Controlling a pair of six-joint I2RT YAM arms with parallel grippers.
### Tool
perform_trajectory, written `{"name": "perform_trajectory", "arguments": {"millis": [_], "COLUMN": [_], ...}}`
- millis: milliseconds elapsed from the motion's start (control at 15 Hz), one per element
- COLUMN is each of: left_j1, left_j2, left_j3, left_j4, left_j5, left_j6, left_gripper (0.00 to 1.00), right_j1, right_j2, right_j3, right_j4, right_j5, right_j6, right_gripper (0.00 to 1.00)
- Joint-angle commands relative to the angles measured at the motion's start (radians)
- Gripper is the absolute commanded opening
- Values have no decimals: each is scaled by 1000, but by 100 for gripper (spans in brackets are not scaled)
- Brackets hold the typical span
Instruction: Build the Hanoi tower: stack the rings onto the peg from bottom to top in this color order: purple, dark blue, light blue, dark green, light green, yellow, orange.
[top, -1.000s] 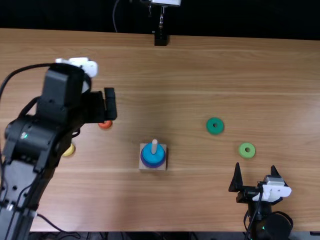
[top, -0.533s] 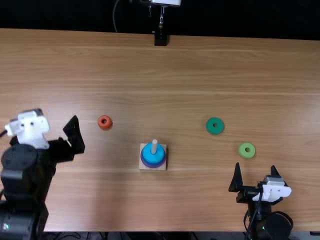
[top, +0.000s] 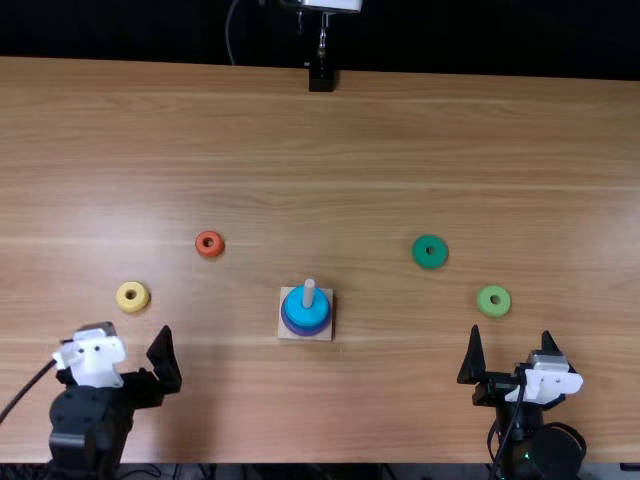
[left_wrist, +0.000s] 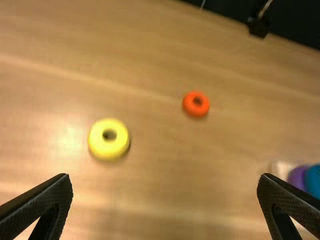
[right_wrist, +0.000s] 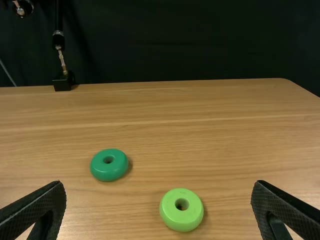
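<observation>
Right fingers (right_wrist: 45, 197) wide, dark green ring (top: 420, 257) next

Our right fingers stand wide and hold nothing; our left fingers (left_wrist: 45, 197) are just as wide and hold nothing. Nearest the right fingers lies the light green ring (top: 485, 306); the dark green ring lies farther out on the counter (top: 360, 150). Beyond, the peg (top: 309, 290) stands with the light blue ring (top: 296, 309) above purple; we cannot tell dark blue apart, but 3 rings are probably seated. The yellow ring (top: 123, 301) and orange ring (top: 201, 248) lie on the left arm's side.

We should pass over light green without brushing it, straddle dark green low and centred, grip it level, then line its hole above the peg before lowering straight down.
</observation>
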Motion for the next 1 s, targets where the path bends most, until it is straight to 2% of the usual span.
{"name": "perform_trajectory", "arguments": {"millis": [0, 67, 133, 200, 267, 333, 667, 800, 933], "left_j1": [7, 11, 20, 24, 24, 25, 30, 28, 28], "left_j2": [-72, -105, -150, -194, -207, -210, -279, -279, -279], "left_j3": [-30, -53, -76, -82, -90, -111, -165, -180, -182], "left_j4": [14, 16, 16, 14, 14, 14, 16, 14, 16], "left_j5": [13, 15, 18, 35, 75, 90, 87, 101, 101], "left_j6": [2, 35, 92, 149, 190, 212, 214, 217, 217], "left_gripper": [100, 100, 100, 100, 100, 100, 100, 100, 100], "right_j1": [-16, -16, -16, -16, -14, -16, -14, -16, -14], "right_j2": [-13, -13, -13, -13, -13, -13, -13, -13, -13], "right_j3": [-28, -28, -28, -28, -28, -28, -28, -28, -28], "right_j4": [-3, -3, -3, -3, -3, -3, -3, -3, -3], "right_j5": [7, 7, 7, 7, 7, 7, 7, 7, 7], "right_j6": [2, 2, 2, 2, 2, 2, 2, 2, 2], "right_gripper": [100, 100, 100, 100, 100, 100, 100, 100, 100]}}
